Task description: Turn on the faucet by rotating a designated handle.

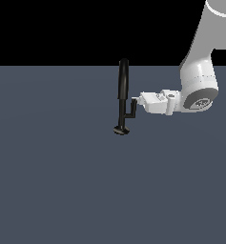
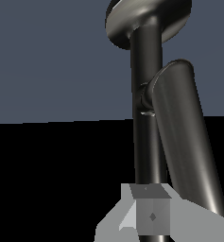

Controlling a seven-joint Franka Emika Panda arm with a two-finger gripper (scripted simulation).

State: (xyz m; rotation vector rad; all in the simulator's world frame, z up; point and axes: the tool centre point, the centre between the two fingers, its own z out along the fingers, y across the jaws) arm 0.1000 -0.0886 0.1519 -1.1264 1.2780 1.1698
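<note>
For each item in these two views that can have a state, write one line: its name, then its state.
faucet: standing upright on its round base.
handle: sticking out sideways toward the exterior view's right, stub upright.
gripper: level, fingertips at the handle's stub; open or shut unclear.

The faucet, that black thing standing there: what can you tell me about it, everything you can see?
The faucet is a small glossy black fixture that looks like polished metal. It stands upright on a round base on the dark grey floor. A thin stem rises into a thicker rounded upper tube. Low on the stem, a short L-shaped handle sticks out toward the exterior view's right and ends in an upright stub. The robot's white gripper is right at that stub; whether it touches cannot be told.
</note>
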